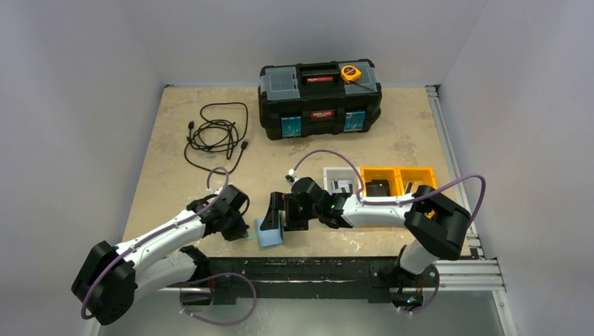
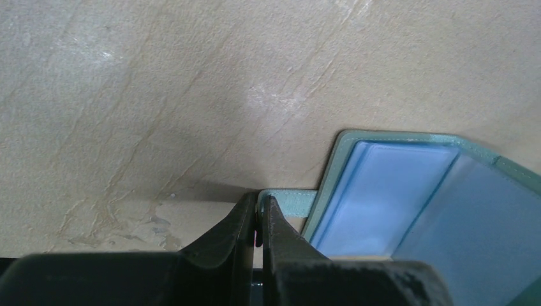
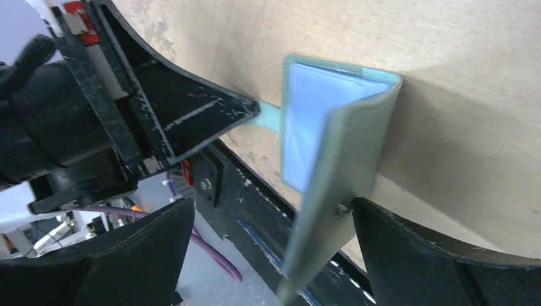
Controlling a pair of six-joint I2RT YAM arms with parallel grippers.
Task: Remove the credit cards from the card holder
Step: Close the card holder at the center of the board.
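The teal-green card holder (image 1: 270, 234) lies half unfolded near the table's front edge, with its pale blue inner pockets (image 2: 395, 191) showing. One flap stands up (image 3: 344, 159) and the other lies flat (image 3: 306, 121). My left gripper (image 2: 260, 203) is shut on the holder's small side tab (image 2: 290, 203), left of the holder (image 1: 242, 231). My right gripper (image 3: 273, 207) is open, its fingers either side of the raised flap, whose outer face is close to the right finger (image 3: 408, 255). The credit cards are hidden; none shows in the pockets.
A black toolbox (image 1: 320, 100) with a yellow tape measure (image 1: 351, 73) on its lid stands at the back. A coiled black cable (image 1: 217, 133) lies back left. Orange bins (image 1: 396, 180) and a white bin (image 1: 340, 180) sit behind my right arm. A black rail (image 1: 301, 269) runs along the front edge.
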